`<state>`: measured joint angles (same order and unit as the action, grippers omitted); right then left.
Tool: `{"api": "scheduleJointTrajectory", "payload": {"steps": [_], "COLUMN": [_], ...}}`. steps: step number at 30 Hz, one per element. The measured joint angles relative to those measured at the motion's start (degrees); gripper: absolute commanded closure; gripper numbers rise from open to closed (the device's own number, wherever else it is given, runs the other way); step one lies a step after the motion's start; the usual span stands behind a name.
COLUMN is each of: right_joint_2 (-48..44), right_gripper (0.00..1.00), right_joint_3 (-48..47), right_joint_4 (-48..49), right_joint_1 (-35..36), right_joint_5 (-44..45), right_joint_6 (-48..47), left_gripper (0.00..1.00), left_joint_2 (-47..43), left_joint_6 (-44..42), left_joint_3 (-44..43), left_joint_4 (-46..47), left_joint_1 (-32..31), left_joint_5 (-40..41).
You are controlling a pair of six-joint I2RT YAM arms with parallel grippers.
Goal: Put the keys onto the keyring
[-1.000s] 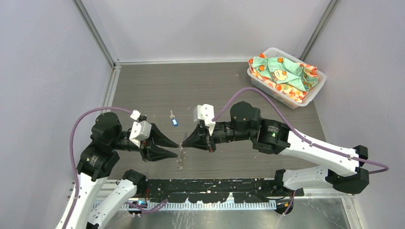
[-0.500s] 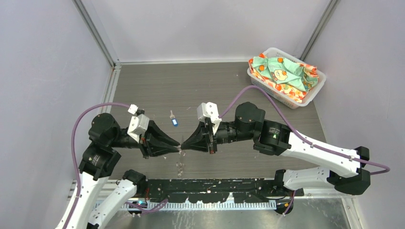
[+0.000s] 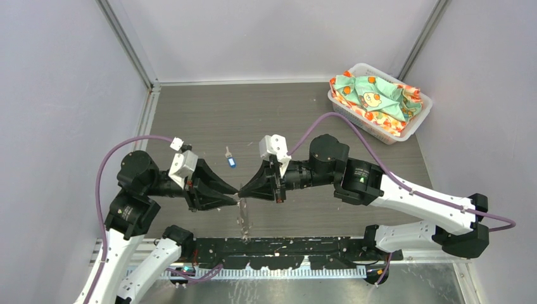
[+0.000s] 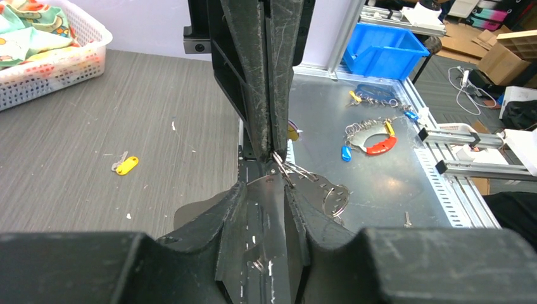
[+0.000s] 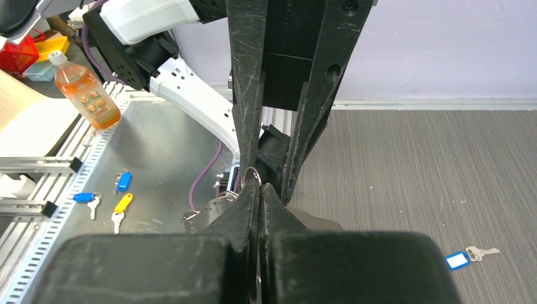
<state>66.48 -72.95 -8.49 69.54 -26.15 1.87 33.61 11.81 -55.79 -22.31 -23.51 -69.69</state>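
Note:
My two grippers meet tip to tip above the table's near edge. The right gripper (image 3: pixel 242 192) (image 5: pixel 261 190) is shut on the keyring (image 5: pixel 253 174), whose flat grey metal plate with small rings (image 4: pixel 334 199) dangles below the tips (image 3: pixel 242 213). The left gripper (image 3: pixel 237 191) (image 4: pixel 269 187) is open a little. Its fingers (image 5: pixel 246 126) stand either side of the right gripper's tip, with the ring's wire against one of them. The blue-headed key (image 3: pixel 231 161) (image 5: pixel 454 260) lies on the table behind the grippers. The yellow-headed key (image 4: pixel 126 165) lies on the table too, hidden in the top view.
A white basket (image 3: pixel 415 123) (image 4: pixel 76 60) of patterned cloth stands at the back right. Past the table's near edge runs a metal bench with other keys (image 5: pixel 120 204), key bundles (image 4: pixel 373 136), a blue bin (image 4: pixel 380 47) and an orange bottle (image 5: pixel 85 88).
The left gripper has stayed a little open and come level with the right gripper's tip. The right arm has shifted slightly, and the metal plate has swung beneath the tips.

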Motion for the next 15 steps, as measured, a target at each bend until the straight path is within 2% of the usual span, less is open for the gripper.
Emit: {"api": "scheduleJointTrajectory", "payload": {"steps": [5,15], "right_joint_2": [0.04,0.28], "right_gripper": [0.99,0.99], "right_joint_3": [-0.02,-0.09], "right_joint_4": [-0.48,-0.63], "right_joint_1": [0.0,0.0], "right_joint_5": [0.15,0.76], "right_joint_6": [-0.11,-0.24], "left_gripper": [0.74,0.73], "left_joint_2": [-0.35,-0.39], "left_joint_6": [0.0,-0.59], "left_joint_3": [0.33,0.37], "left_joint_4": [0.28,0.09], "left_joint_1": [0.0,0.0], "left_joint_5": [-0.44,-0.5]}}
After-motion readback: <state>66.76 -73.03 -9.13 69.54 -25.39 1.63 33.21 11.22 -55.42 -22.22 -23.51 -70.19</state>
